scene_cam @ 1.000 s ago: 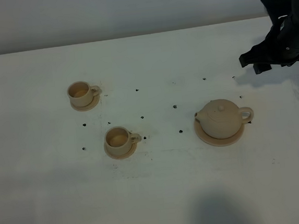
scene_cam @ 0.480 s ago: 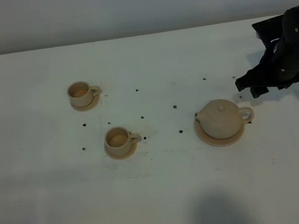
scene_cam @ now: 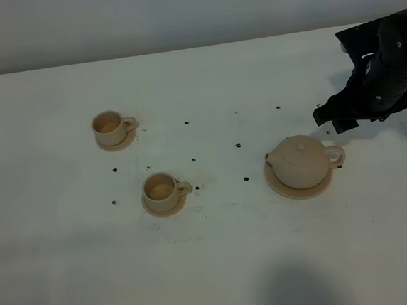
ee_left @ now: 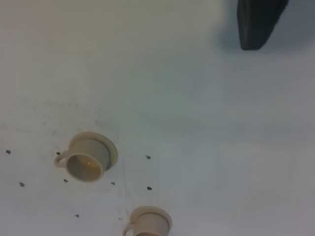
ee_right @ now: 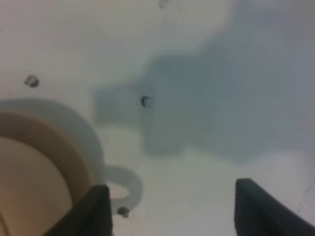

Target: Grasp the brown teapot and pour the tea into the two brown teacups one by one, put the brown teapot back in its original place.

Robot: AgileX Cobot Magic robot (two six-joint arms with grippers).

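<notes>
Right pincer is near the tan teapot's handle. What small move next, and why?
Probably ease the right pincer down and sideways onto the loop handle of the squat pale tan ceramic teapot. The jaws stand open and empty, short of the handle. In the right wrist view the loop sits right by one of the fingers, not centred between them.

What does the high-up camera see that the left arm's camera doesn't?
Only the high camera shows the brown teapot sitting on its wide saucer, with the right gripper hovering near its handle. Only the left wrist camera shows the left gripper's dark finger. Both show the two teacups, the near one and the far one, on their little saucers, and the white table dotted with dark specks.
</notes>
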